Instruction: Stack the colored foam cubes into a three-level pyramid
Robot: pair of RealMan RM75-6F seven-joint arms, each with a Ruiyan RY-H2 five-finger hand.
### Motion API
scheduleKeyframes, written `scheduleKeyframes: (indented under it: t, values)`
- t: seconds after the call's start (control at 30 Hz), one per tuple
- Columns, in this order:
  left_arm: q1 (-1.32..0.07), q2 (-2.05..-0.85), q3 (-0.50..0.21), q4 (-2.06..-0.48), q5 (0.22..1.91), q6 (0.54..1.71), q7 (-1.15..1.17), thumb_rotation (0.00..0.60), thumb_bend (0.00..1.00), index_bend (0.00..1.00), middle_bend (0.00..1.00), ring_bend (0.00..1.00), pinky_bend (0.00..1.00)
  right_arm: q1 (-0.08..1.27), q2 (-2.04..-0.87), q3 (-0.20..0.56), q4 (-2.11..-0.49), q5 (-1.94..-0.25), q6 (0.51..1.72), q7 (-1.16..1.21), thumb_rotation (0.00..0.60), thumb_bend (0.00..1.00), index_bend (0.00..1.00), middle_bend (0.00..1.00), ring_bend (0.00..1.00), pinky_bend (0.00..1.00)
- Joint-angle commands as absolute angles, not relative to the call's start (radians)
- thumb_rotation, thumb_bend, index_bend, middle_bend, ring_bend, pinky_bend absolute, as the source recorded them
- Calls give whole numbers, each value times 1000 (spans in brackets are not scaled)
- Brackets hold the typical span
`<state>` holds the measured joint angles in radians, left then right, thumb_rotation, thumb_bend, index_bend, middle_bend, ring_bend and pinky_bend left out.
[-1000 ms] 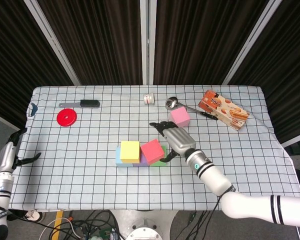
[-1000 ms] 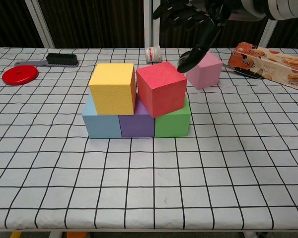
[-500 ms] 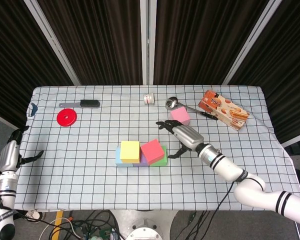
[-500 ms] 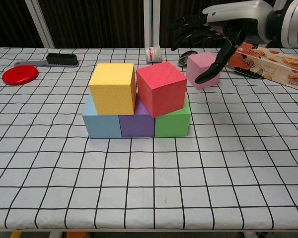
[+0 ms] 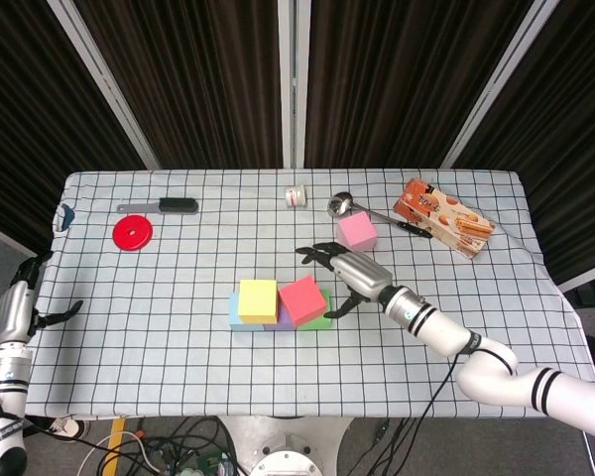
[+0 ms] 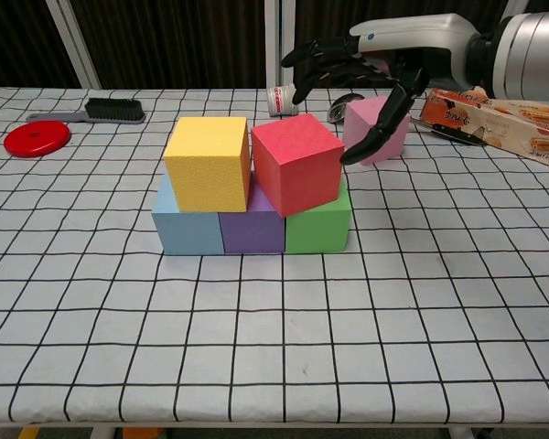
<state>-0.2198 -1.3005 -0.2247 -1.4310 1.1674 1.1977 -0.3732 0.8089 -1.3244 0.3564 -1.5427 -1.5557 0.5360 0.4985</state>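
Stack: two levels up, mid-worktop. Bottom row L to R: blue cube (image 6: 185, 229), purple cube (image 6: 252, 232), green cube (image 6: 318, 226), touching side by side.
Level 2: yellow cube (image 6: 208, 162) sits on blue/purple; red cube (image 6: 297, 163) on purple/green, turned a bit off square. The two are just beside each other at the near edge; can't tell if touching.
Pink cube: (image 6: 377, 129) alone on the cloth, behind-right of stack, apart from it. Nothing on top of level 2.
Right hand: (image 6: 361, 69) fingers spread wide, nothing in it. Hangs in the air above the gap betw. red cube and pink cube. In chest view one fingertip (image 6: 351, 155) points down in front of pink cube's near-left face; contact unclear. Head view puts the hand (image 5: 342, 273) right of the stack, near side of pink cube (image 5: 357, 231).
Left hand: (image 5: 18, 305) at far left edge of worktop, off the cloth, holding nothing; fingers look loosely apart, small in frame. Only in head view.
Worktop: (image 6: 274, 347) white cloth w/ black grid.
Other bits: red disc (image 6: 37, 138) and brush (image 6: 90, 112) far left; small white can (image 6: 283, 99) at back centre; metal spoon (image 5: 343, 205) behind pink cube; snack box (image 6: 501, 114) far right.
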Motion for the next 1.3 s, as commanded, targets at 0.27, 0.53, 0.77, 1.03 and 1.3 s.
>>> scheduleKeyframes:
  t: [0.27,0.53,0.77,1.03,1.3]
  values:
    - [-220,-1299,-220,-1427,1169,1186,-376,600,160,118,116,11,87,855,-1345,291,-1519,-1553,599,524,600,0,0,296,0,0]
    - [-216,-1298,-231,-1427,1161,1191,-390,600,161,127,115,11,87,861,-1354,265,-1523,-1499,652,460,600,54,0,370,0,0]
    - [-215,-1292,-230,-1433,1167,1189,-395,600,160,129,115,11,87,861,-1344,256,-1550,-1454,685,425,600,101,0,419,4,0]
    - [-215,-1291,-231,-1435,1171,1187,-404,600,160,129,115,10,87,837,-1304,250,-1613,-1396,740,364,600,119,0,434,15,0]
    - [-214,-1289,-228,-1432,1184,1188,-422,600,160,129,116,10,87,788,-1317,241,-1722,-1220,848,131,600,147,0,449,29,0]
